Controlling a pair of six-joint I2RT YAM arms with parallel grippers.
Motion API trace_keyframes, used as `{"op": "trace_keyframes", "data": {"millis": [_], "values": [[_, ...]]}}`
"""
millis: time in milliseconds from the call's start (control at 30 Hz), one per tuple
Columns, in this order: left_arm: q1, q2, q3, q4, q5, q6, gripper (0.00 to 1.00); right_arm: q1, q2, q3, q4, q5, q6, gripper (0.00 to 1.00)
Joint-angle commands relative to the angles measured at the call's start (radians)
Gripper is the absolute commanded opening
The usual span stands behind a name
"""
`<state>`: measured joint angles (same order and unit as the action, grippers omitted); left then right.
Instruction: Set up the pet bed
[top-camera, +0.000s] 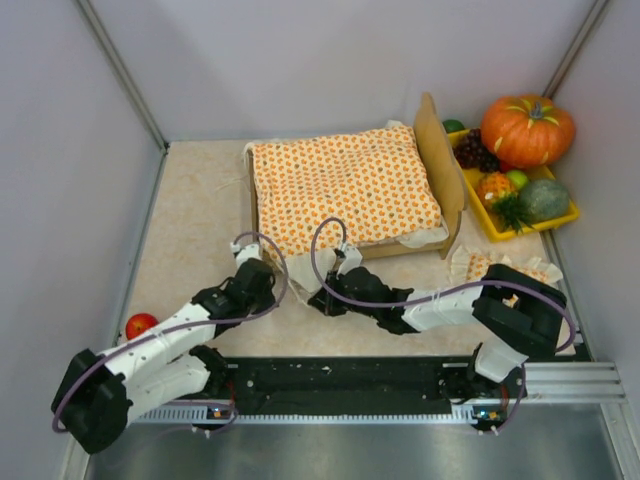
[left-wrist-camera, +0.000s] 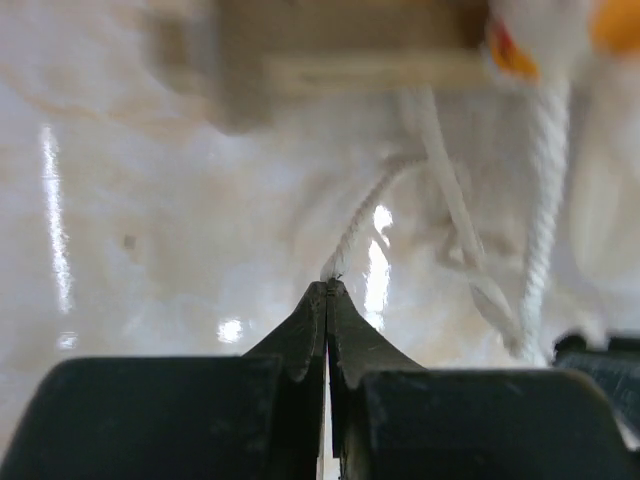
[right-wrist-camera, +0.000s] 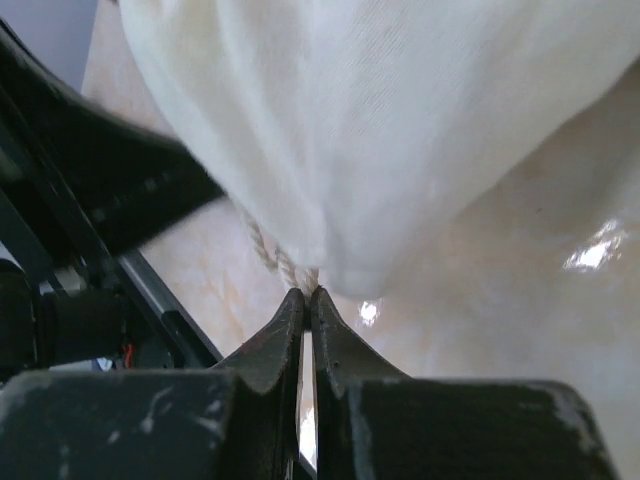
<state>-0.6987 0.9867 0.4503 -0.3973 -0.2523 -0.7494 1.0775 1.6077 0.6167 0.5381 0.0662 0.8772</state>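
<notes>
The pet bed (top-camera: 437, 150) stands at the back middle, its tall plywood headboard on the right. The orange-dotted bedspread (top-camera: 345, 185) covers it. The dotted pillow (top-camera: 500, 268) lies on the table to the right of the bed. My left gripper (top-camera: 248, 255) is at the bed's near left corner, shut on a thin white cord (left-wrist-camera: 352, 232) below the blurred wooden frame (left-wrist-camera: 340, 60). My right gripper (top-camera: 340, 264) is at the near edge, shut on a twisted cord (right-wrist-camera: 270, 252) that hangs under white fabric (right-wrist-camera: 400, 120).
A yellow tray (top-camera: 495, 228) at the back right holds a pumpkin (top-camera: 527, 128), grapes and other fruit. A red apple (top-camera: 140, 325) lies by the left wall. Grey walls close in the table on three sides.
</notes>
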Motion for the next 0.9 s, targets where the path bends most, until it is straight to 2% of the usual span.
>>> {"op": "trace_keyframes", "data": {"millis": [0, 67, 167, 433, 633, 767, 867], "values": [[0.174, -0.098, -0.008, -0.029, -0.015, 0.025, 0.00, 0.065, -0.087, 0.032, -0.131, 0.142, -0.090, 0.00], [0.287, -0.126, -0.019, -0.017, 0.040, 0.068, 0.00, 0.079, -0.104, 0.046, -0.158, 0.188, -0.127, 0.00], [0.379, -0.135, -0.003, 0.002, 0.096, 0.097, 0.00, 0.099, -0.149, 0.075, -0.197, 0.247, -0.196, 0.00], [0.461, -0.170, 0.048, -0.012, 0.073, 0.140, 0.00, 0.105, -0.304, 0.127, -0.244, 0.368, -0.316, 0.00], [0.577, -0.253, 0.120, -0.063, -0.010, 0.197, 0.00, 0.105, -0.263, 0.241, -0.306, 0.282, -0.379, 0.00], [0.653, -0.243, 0.172, -0.074, -0.004, 0.214, 0.00, 0.107, -0.187, 0.267, -0.294, 0.201, -0.357, 0.00], [0.691, -0.221, 0.206, -0.061, -0.021, 0.223, 0.00, 0.119, -0.141, 0.282, -0.308, 0.199, -0.346, 0.00]]}}
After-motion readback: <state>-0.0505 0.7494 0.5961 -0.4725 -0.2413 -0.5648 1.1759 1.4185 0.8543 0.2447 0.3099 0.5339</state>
